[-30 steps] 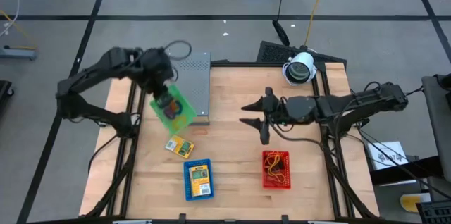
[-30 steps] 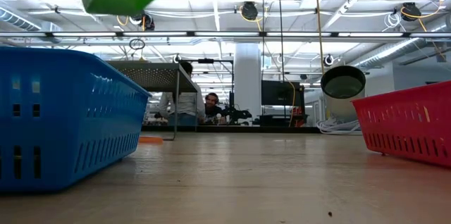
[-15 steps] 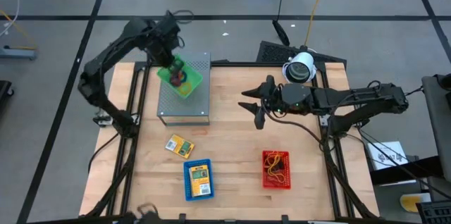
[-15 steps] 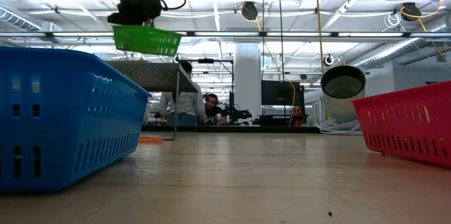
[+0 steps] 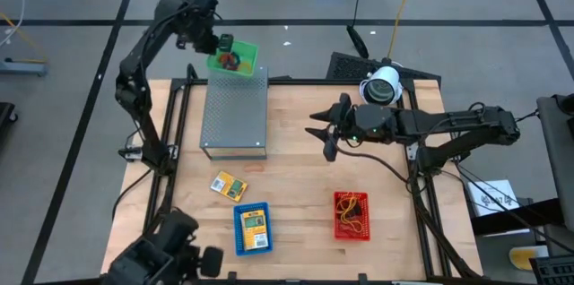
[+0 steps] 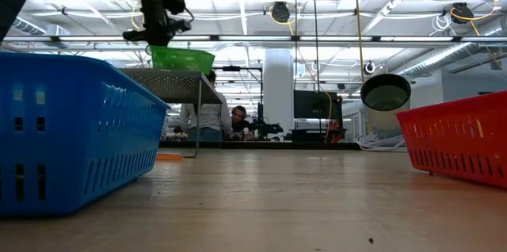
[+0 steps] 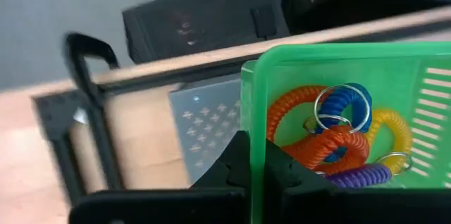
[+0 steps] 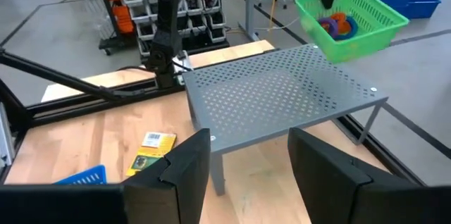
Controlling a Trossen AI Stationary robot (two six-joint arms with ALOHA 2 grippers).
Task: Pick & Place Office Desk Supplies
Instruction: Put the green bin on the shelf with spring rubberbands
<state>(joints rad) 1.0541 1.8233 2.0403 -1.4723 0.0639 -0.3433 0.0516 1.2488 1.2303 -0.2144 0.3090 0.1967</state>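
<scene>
I have the left gripper (image 5: 218, 45) up at the far left of the counter (image 5: 296, 177), its fingers clamped on the rim of a small green basket (image 5: 235, 57). The basket hangs at the far edge of the grey perforated stand (image 5: 234, 115); from the low view it looks just above the stand's top, though I cannot tell whether it touches. Inside it, my left wrist view shows coiled loops (image 7: 331, 136) in orange, blue, yellow and purple, with metal rings on them.

The right gripper (image 5: 327, 135) waits over the middle of the counter, toward its right side, fingers partly open and holding nothing.

The other supplies lie along the near edge. A blue basket (image 5: 252, 228) sits near the near edge, left of centre, with a yellow packet in it. A red basket (image 5: 352, 215) sits toward the near right with thin orange and yellow bands inside. One loose yellow packet (image 5: 229, 186) lies on the bare wood between the stand and the blue basket.

My reading is that the job is partway through. Two baskets are on the counter and filled, and the green one is in the middle of being carried, so I judge the step in hand to be setting it on the stand. What is left, as far as I can see, is releasing the green basket and dealing with the loose packet.
</scene>
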